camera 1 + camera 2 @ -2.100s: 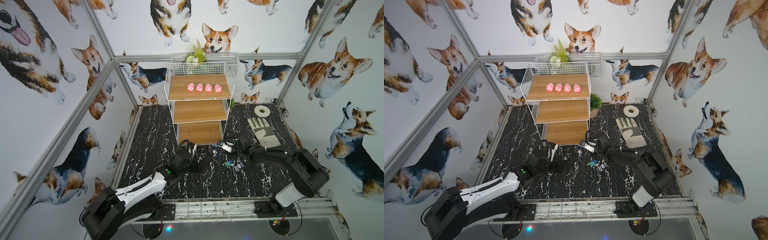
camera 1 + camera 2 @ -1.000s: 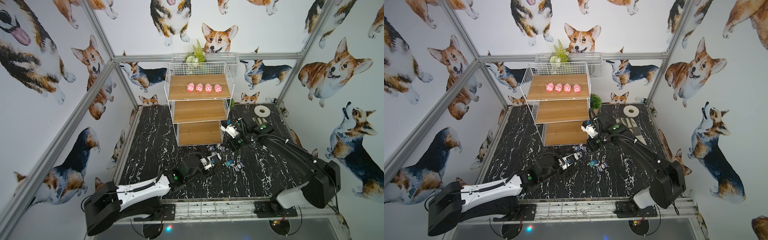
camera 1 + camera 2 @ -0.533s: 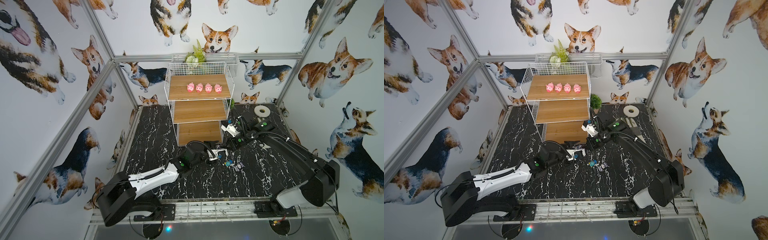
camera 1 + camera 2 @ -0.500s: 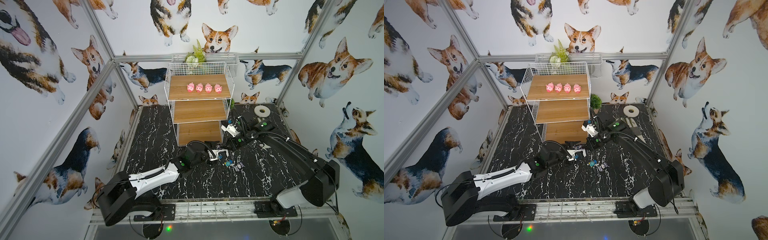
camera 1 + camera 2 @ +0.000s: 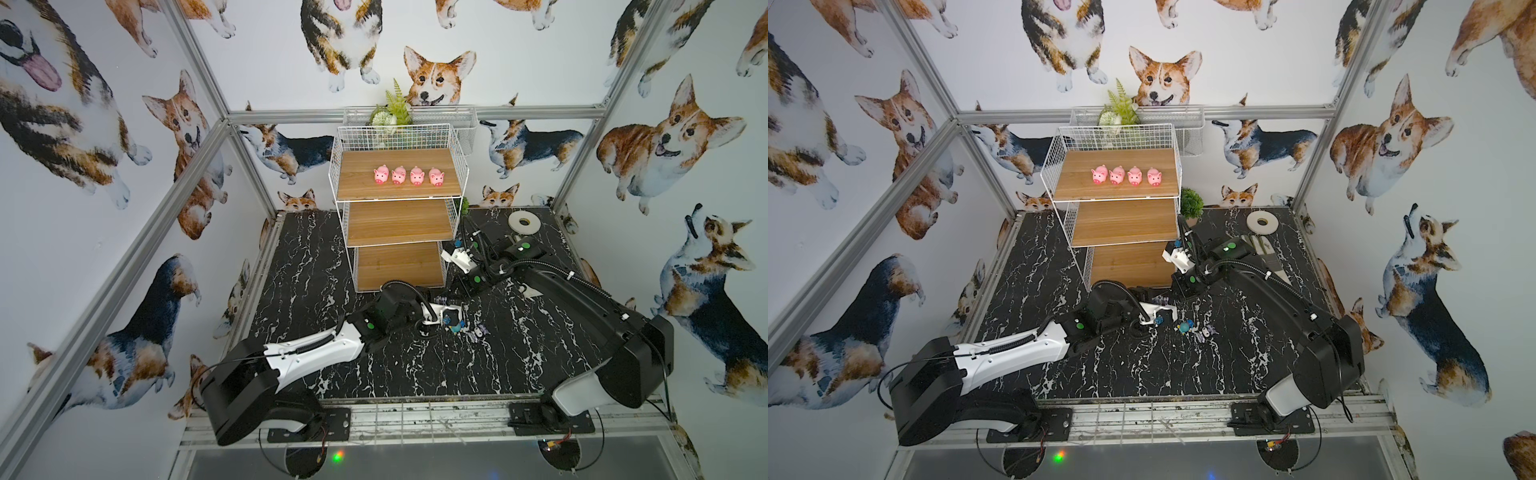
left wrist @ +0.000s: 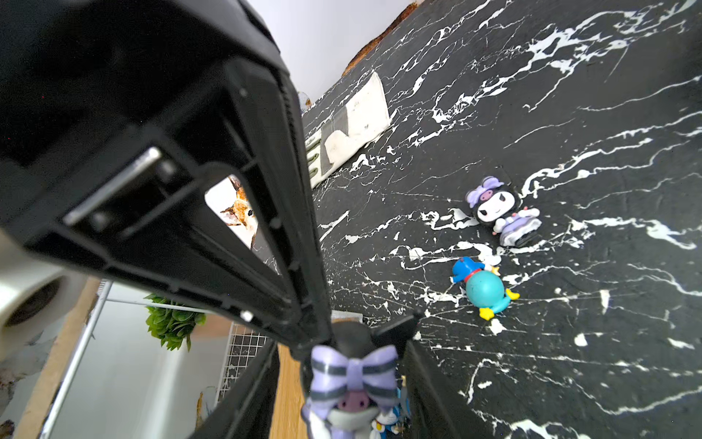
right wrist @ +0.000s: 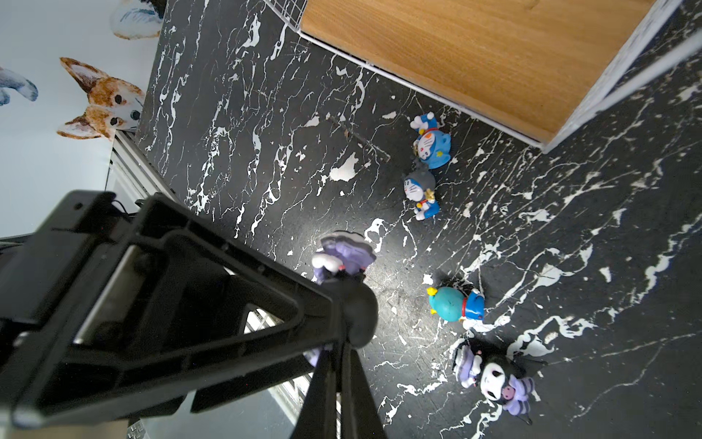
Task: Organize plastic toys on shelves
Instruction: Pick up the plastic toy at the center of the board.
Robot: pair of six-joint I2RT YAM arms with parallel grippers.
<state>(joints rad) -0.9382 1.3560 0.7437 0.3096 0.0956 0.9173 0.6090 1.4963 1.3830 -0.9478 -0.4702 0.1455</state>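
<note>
Got the left hand (image 6: 359, 342) side-on around the black-and-purple figure (image 6: 353, 380), bottom centre of the wrist frame, likely to pinch its body; can't tell if clamped yet. Got the right hand (image 7: 342, 338) pinched shut close by. Guessing middle shelf (image 5: 399, 222) next, under the pink pigs (image 5: 409, 176).

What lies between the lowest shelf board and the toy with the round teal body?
In the right wrist view, a blue cat figure nearest the board, then a grey-topped figure toward the teal toy.
</note>
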